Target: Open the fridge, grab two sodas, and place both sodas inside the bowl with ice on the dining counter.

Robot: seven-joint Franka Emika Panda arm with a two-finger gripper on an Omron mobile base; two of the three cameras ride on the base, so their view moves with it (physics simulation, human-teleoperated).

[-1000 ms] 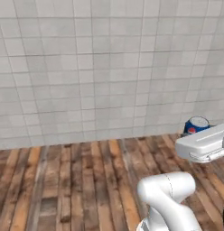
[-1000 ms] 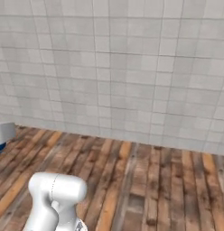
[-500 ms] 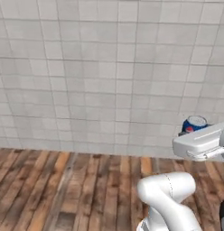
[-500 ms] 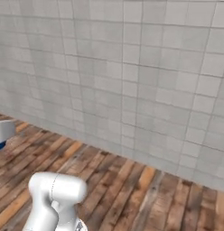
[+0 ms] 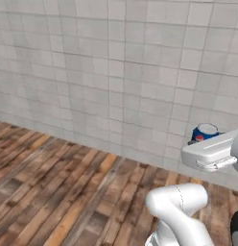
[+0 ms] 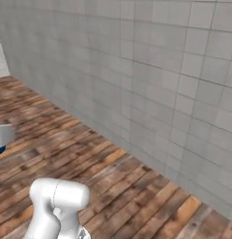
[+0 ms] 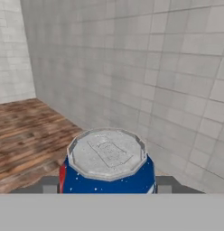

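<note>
My gripper (image 7: 107,186) is shut on a blue soda can with a silver top (image 7: 107,155), held upright. A dark fingertip (image 7: 49,185) shows on each side of the can. From the left base view, the can (image 5: 205,132) pokes up behind my white hand (image 5: 212,153) at the right, well above the floor. The right base view catches the hand (image 6: 3,135) at the left edge with a sliver of blue can (image 6: 0,150) under it. The fridge, the bowl with ice and the dining counter are out of view.
A grey tiled wall (image 5: 116,72) stands close ahead and runs across both base views. Wooden plank floor (image 6: 113,186) lies below it. In the hand view the wall meets a second tiled wall at a corner (image 7: 27,54) on the left.
The whole picture has swung in both base views, so the base has turned and the wall now runs at a slant. The can stays in my gripper, unchanged.
</note>
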